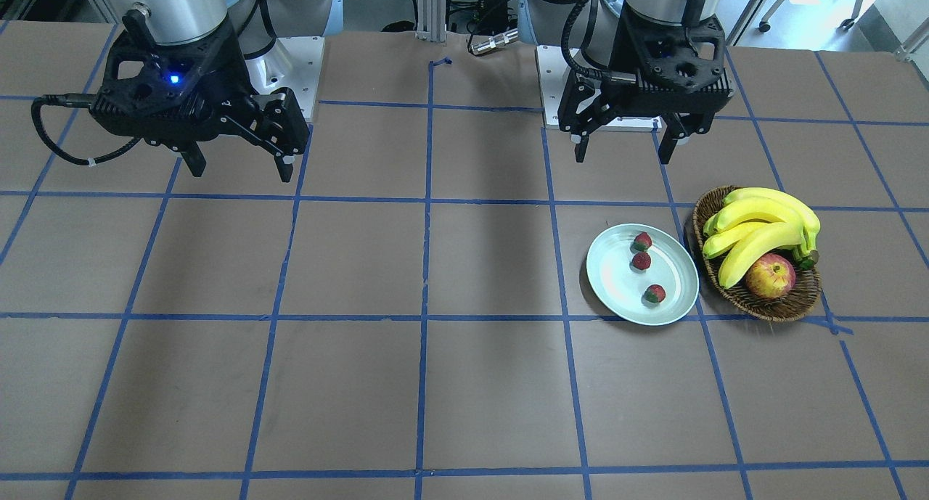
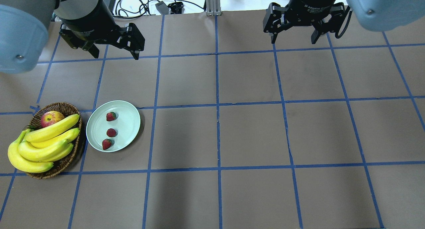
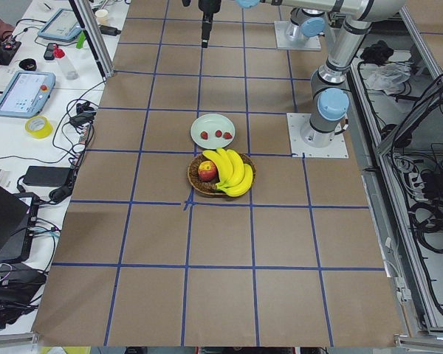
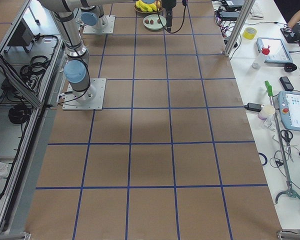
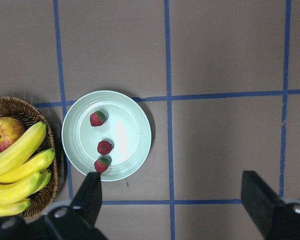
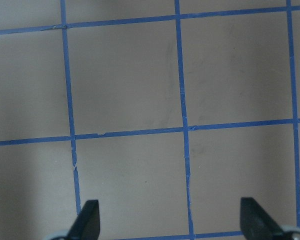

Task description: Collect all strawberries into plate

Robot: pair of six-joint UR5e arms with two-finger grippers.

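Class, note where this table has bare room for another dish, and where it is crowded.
Bare: the table from the plate across the robot's whole right half. Crowded: the basket and plate, almost rim to rim.

A brown wicker basket sits on the table, whose brown paper cover is marked into squares by blue tape. A bunch of yellow bananas fills most of the basket, their ends overhanging its rim. A red-yellow apple lies against the bananas at the basket's far end. On the white side bench are a roll of yellow tape and a teach pendant.
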